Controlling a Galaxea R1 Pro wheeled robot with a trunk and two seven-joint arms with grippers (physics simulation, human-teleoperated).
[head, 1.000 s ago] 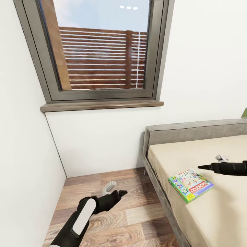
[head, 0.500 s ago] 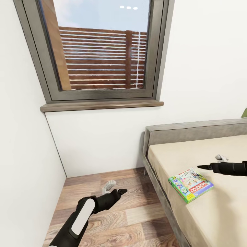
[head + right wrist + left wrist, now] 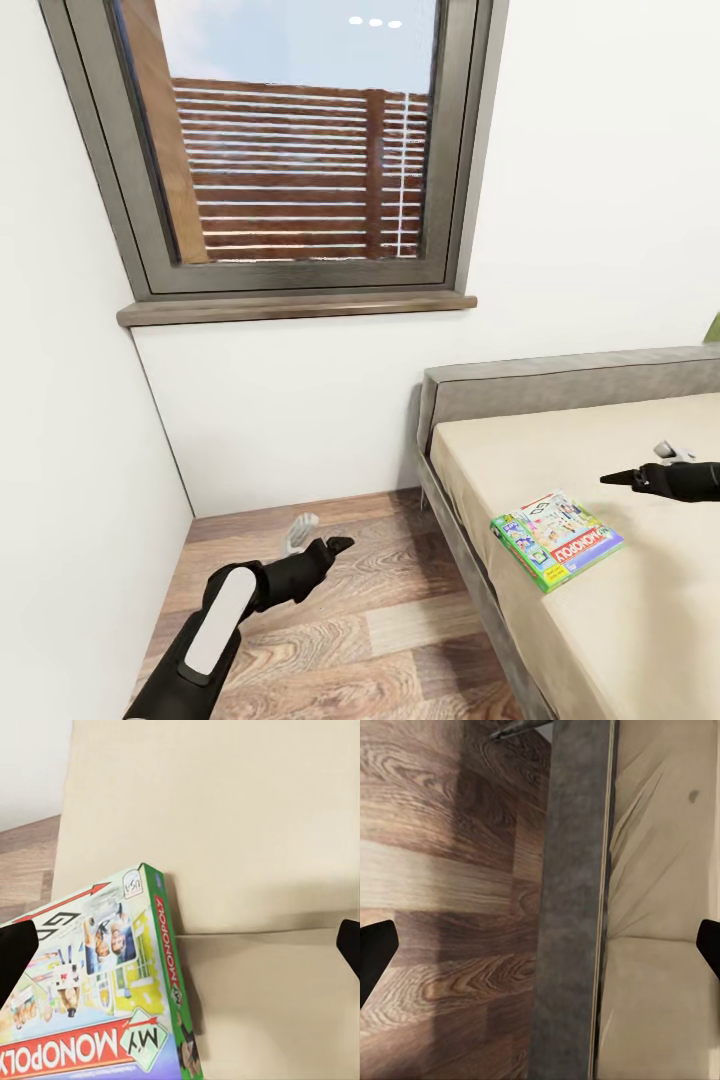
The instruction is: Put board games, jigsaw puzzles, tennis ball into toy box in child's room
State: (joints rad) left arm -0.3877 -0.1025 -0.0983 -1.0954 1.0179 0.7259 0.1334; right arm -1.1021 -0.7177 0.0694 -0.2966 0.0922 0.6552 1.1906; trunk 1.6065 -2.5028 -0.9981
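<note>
One board game (image 3: pixel 556 538), a flat, stiff, probably light box best pinched across a long edge, lies near the bed's (image 3: pixel 650 610) edge, left gripper (image 3: pixel 335 546) spread over floor (image 3: pixel 400 640), right gripper (image 3: pixel 615 479) spread empty just beyond the box.

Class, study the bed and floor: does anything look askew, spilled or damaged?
Nothing is spilled or damaged. The Monopoly box lies flat on the bed, turned askew to the bed's edge and close to it. The right pincer hovers beyond it.
</note>
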